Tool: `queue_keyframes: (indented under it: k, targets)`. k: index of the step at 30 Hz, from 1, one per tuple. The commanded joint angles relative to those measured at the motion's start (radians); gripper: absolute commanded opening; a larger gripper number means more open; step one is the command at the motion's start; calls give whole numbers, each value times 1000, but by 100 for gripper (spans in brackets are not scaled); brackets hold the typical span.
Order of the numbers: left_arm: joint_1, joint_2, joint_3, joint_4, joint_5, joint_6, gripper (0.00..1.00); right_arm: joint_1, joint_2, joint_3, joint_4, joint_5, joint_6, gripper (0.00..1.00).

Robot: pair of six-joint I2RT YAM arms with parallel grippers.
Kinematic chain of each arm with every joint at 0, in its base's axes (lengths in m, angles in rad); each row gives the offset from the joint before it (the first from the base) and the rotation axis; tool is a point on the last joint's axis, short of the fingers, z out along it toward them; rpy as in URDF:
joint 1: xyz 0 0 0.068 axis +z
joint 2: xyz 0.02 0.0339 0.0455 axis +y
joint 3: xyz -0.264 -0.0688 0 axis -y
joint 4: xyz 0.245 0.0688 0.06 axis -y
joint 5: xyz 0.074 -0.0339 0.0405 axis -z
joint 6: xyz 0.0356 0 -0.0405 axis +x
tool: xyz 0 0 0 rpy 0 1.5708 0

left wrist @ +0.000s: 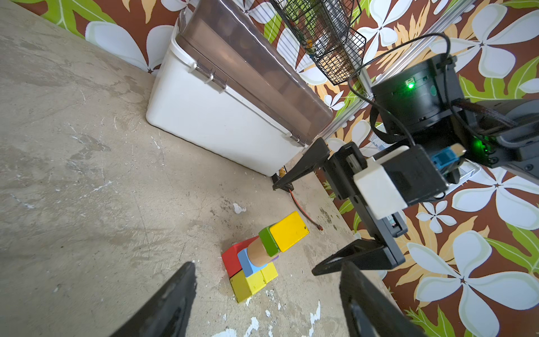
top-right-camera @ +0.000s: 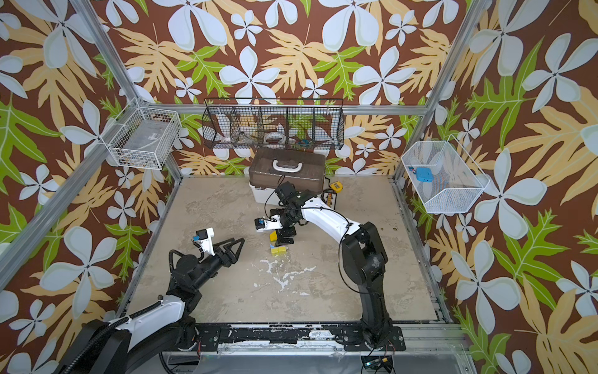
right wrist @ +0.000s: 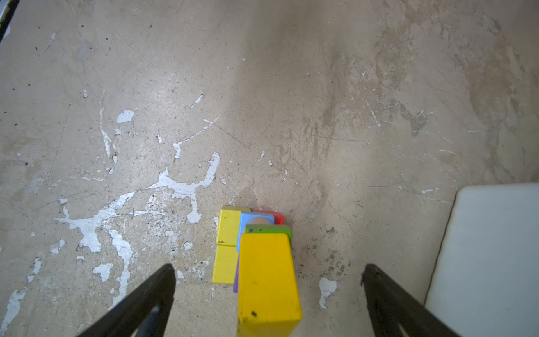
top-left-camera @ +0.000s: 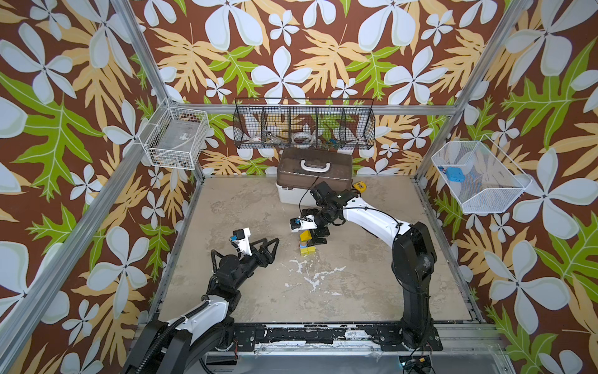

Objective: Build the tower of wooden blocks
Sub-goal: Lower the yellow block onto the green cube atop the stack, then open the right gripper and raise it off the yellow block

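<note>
The tower [left wrist: 262, 256] stands mid-way across the table [top-left-camera: 339, 291]: yellow, red and blue pieces below, then a cylinder [left wrist: 256, 252], a green block [left wrist: 268, 240] and 1 yellow block [right wrist: 268, 280] on top; the right gripper [right wrist: 268, 267] straddles that block, jaws wide, touching nothing; the left gripper [top-left-camera: 273, 251] hangs open and empty nearby; no loose pieces show, so stacking seems nearly done.

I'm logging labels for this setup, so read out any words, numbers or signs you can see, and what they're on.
No text here can be read.
Grey box in the white wire basket: pale label, too small to read.
Yellow gadget beside the lidded box: dark marking, too blurred.
Block tower: the faces that show are plain.
</note>
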Motion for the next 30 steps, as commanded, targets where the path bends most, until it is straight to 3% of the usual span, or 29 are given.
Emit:
queue_keyframes:
  k: [1, 5, 11, 30]
  targets:
    - [0, 0, 6, 8, 2, 13, 79, -5, -17, 5, 6, -23, 14, 100]
    - [-2, 1, 7, 8, 2, 12, 79, -9, -33, -11, 27, -18, 23, 100]
    - [-2, -3, 7, 6, 2, 12, 79, -9, -20, -27, 69, 77, 51, 100]
    - [-2, 5, 10, 8, 3, 10, 79, -10, 36, 18, 68, 97, 85, 100]
